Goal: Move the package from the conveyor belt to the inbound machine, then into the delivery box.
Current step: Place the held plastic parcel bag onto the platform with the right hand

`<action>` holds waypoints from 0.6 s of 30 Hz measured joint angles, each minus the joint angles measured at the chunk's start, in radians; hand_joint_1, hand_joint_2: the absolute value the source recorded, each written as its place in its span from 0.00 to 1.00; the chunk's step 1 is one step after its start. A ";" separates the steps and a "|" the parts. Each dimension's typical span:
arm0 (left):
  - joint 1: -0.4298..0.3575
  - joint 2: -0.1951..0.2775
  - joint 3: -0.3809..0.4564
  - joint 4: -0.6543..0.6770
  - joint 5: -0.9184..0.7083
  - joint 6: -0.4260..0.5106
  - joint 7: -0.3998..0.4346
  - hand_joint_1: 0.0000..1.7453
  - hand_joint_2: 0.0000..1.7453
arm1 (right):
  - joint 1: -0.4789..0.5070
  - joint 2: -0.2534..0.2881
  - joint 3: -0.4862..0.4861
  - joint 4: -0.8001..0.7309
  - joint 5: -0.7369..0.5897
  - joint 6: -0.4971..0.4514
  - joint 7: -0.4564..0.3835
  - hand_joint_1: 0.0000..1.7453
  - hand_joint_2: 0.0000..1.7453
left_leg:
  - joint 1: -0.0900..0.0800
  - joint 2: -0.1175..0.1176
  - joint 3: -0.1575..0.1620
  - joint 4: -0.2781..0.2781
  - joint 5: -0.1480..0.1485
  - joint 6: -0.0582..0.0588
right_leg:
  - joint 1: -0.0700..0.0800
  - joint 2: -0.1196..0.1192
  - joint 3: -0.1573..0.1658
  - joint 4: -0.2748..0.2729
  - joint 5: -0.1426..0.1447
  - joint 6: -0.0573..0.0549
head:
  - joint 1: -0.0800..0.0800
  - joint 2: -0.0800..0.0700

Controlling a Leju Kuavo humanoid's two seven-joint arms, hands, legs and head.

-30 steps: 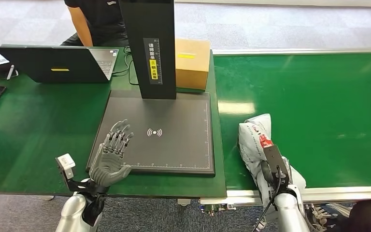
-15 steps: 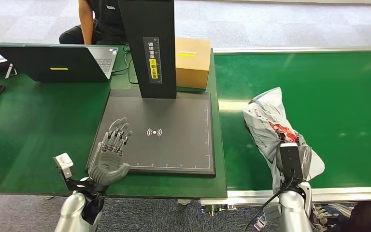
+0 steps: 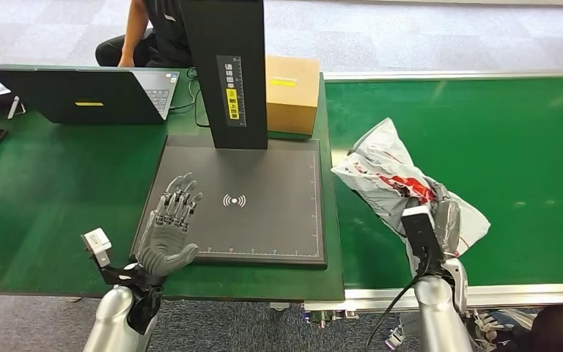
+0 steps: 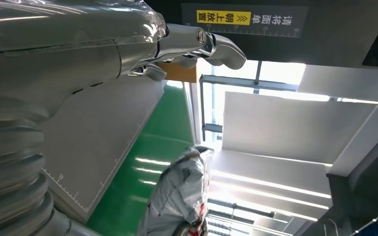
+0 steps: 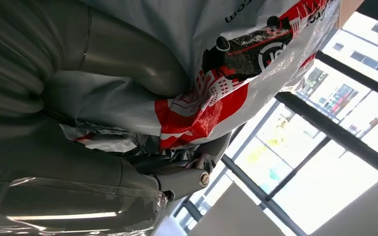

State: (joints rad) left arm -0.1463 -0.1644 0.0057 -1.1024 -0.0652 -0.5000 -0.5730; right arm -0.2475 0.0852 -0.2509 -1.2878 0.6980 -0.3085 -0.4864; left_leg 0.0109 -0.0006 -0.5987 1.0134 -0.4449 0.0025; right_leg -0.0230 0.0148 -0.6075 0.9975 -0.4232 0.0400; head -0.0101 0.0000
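Two robot hands are at work here, and only one is loaded. The right robot hand [image 3: 440, 220] has its fingers wrapped around the package [image 3: 392, 180] — a crumpled grey-white mailer bag with red print. The right wrist view shows the thumb pressed into the bag from one side and darker fingers [image 5: 197, 164] curled under the other. The grip sits at the bag's near end, so the far end sticks out free, tilted toward the inbound machine [image 3: 245, 202]. The package appears lifted over the conveyor belt [image 3: 498, 132], close to its edge beside the machine; whether any part touches the belt I cannot tell.

The left robot hand [image 3: 170, 231] holds nothing, fingers spread and raised over the near corner of the machine's dark scan plate — likely waiting to steady or receive the bag. Behind the plate stands the black scanner column [image 3: 227, 66], with a cardboard box [image 3: 292, 92] beside it. On the green surface [image 3: 51, 183] sits a laptop [image 3: 81, 95], with a person [image 3: 150, 33] behind it.
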 joint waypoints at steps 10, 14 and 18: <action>-0.015 0.001 -0.002 0.021 0.025 0.020 -0.060 0.00 1.00 | -0.086 -0.045 0.214 0.042 0.199 -0.024 0.016 1.00 1.00 | 0.000 0.000 -0.001 0.000 0.001 0.000 | 0.000 0.000 -0.001 0.001 0.000 0.000 | 0.000 0.000; -0.018 0.002 -0.002 0.021 0.037 0.026 -0.077 0.00 1.00 | -0.115 -0.059 0.324 0.052 0.210 -0.018 -0.013 1.00 1.00 | 0.000 0.000 -0.002 0.000 0.001 0.000 | 0.000 0.000 -0.002 0.001 0.000 0.000 | 0.000 0.000; -0.029 0.003 -0.003 0.023 0.046 0.031 -0.083 0.00 1.00 | -0.166 -0.071 0.445 0.060 0.208 0.000 -0.036 1.00 1.00 | 0.000 0.000 -0.002 0.000 0.001 -0.001 | 0.000 0.000 -0.002 0.001 0.000 0.000 | 0.000 0.000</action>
State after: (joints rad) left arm -0.1749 -0.1617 0.0023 -1.0792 -0.0194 -0.4692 -0.6559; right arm -0.4131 0.0137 0.1941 -1.2276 0.9064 -0.3082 -0.5221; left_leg 0.0110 -0.0004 -0.6003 1.0134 -0.4438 0.0016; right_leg -0.0230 0.0149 -0.6095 0.9988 -0.4232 0.0398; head -0.0101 0.0000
